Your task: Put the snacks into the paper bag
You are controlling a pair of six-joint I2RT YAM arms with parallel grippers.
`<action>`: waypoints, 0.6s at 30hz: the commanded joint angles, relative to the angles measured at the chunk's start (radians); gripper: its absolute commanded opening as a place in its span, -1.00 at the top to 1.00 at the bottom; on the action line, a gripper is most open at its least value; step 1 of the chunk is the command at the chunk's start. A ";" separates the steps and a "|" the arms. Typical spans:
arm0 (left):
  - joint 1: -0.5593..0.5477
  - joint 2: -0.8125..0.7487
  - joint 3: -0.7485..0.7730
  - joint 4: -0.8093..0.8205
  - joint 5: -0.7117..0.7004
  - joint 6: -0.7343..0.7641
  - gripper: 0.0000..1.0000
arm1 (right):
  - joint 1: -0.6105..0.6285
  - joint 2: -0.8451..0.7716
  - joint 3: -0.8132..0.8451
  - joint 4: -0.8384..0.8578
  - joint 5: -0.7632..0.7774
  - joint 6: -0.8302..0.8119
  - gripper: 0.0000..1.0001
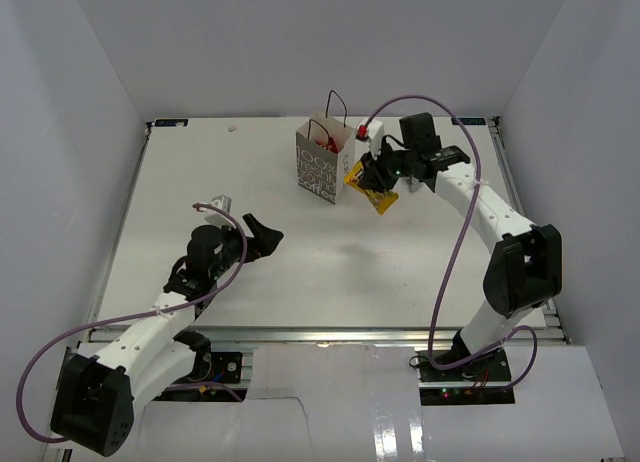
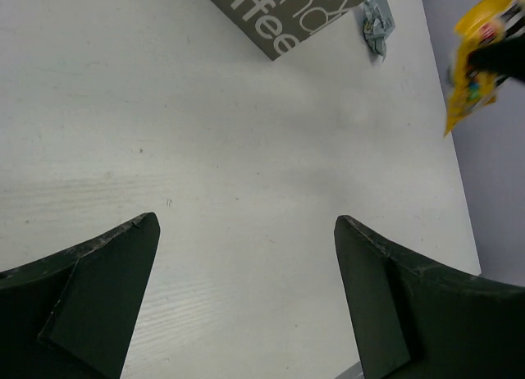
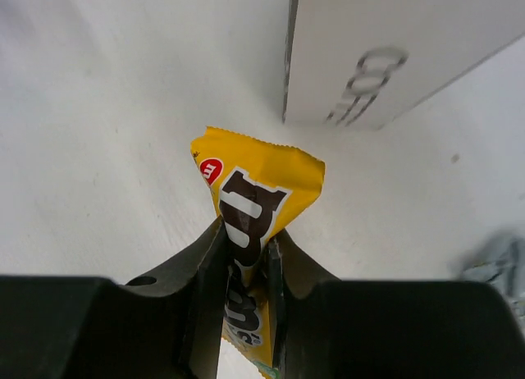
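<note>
Yellow wrapper, pinched hard: the right gripper [image 3: 246, 235] had its two fingers closed on the M&M's packet [image 3: 261, 186], gripping it across its middle so the printed face stuck out past the fingertips. From above, that packet [image 1: 372, 195] hung just beside the right wall of the paper bag [image 1: 322, 164], near it but not over the mouth, and it looked to be clear of the table [image 1: 200, 182].

So by my read the job was partway through: one snack in hand, the lift over the rim and the drop not yet made. Beyond the bag's corner a silver-grey foil packet [image 2: 377, 22] lay on the table, close by the bag and outside it, so that one was waiting too.

And the bag itself? It stood upright, cord handles up, grey lettered side facing the arms. Something red [image 1: 324, 142] showed inside the mouth, likely a snack already in, though I could not make out what it was. No second yellow packet and no dark brown one showed anywhere, and the bag's depth was hidden.

Over on the other side, the left gripper [image 2: 246, 231] sat well apart from the action, jaws spread wide, nothing between them, only bare table below.
</note>
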 commanded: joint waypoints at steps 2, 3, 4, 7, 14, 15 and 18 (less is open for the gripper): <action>0.007 0.020 -0.019 0.059 0.067 -0.052 -0.96 | 0.000 -0.023 0.180 0.144 -0.134 -0.048 0.85; 0.007 0.021 -0.022 0.062 0.072 -0.057 -0.96 | 0.000 -0.011 0.215 0.162 -0.131 -0.016 0.85; 0.007 0.023 -0.024 0.064 0.075 -0.060 -0.96 | 0.001 0.013 0.247 0.216 -0.107 0.011 0.85; 0.007 0.020 -0.033 0.068 0.087 -0.066 -0.96 | 0.013 0.061 0.353 0.346 -0.045 0.117 0.85; 0.007 -0.029 -0.052 0.070 0.086 -0.070 -0.96 | 0.088 0.129 0.404 0.663 0.179 0.173 0.85; 0.007 -0.032 -0.052 0.070 0.086 -0.070 -0.96 | 0.095 0.138 0.406 0.694 0.203 0.182 0.85; 0.007 -0.043 -0.055 0.070 0.087 -0.069 -0.96 | 0.114 0.167 0.419 0.762 0.278 0.211 0.84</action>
